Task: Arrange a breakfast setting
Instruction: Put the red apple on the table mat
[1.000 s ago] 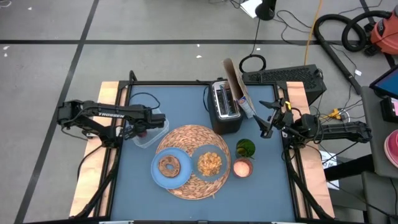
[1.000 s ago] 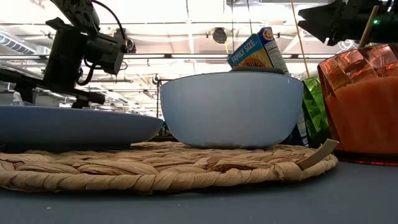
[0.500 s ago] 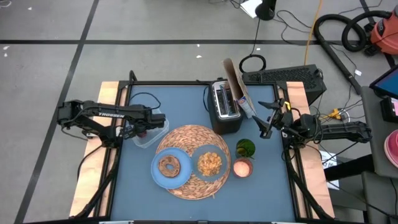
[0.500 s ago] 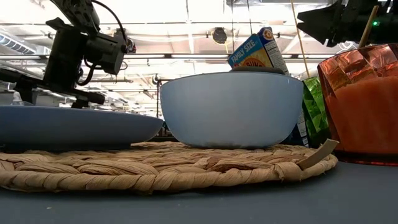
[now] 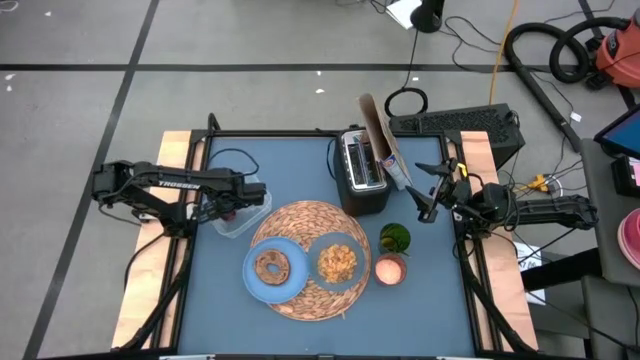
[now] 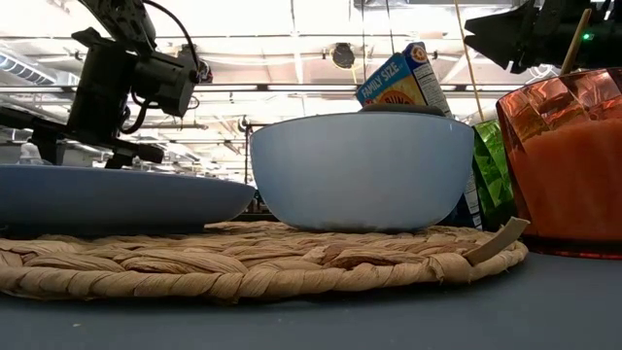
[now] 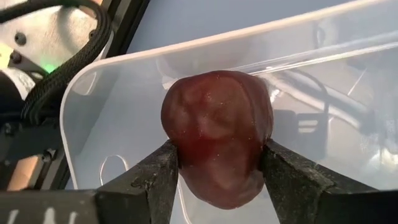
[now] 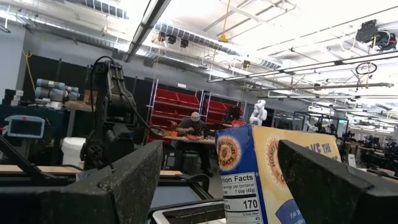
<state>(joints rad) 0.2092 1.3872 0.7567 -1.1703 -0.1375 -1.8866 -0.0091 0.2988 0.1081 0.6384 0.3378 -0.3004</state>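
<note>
Dark-red small fruit (image 7: 216, 135) sits inside the clear square plastic tub (image 7: 106, 124) at the left edge of the blue counter (image 5: 300, 170). Left hand (image 7: 217, 177) pinches it from both sides, likely to carry it to the round woven straw mat (image 5: 300, 215). Right hand (image 5: 428, 205) waits spread near the toaster (image 5: 362, 170).

I see a coarse woven straw mat (image 5: 308, 262), rough and matt, its braids plain in the low view. On it the plate (image 5: 275, 270) looks smooth and matt blue; the bowl (image 6: 362, 171) has a soft, satiny wall. The cup (image 6: 567, 156) is faceted, glossy orange-pink. The tub (image 7: 205, 93) is thin clear plastic, milky and shiny at the rim. The fruit (image 7: 217, 134) in it has a waxy dark-red skin. The toaster (image 5: 364, 174) shows brushed metal with black casing. The cereal box (image 8: 261, 174) is printed card.
</note>
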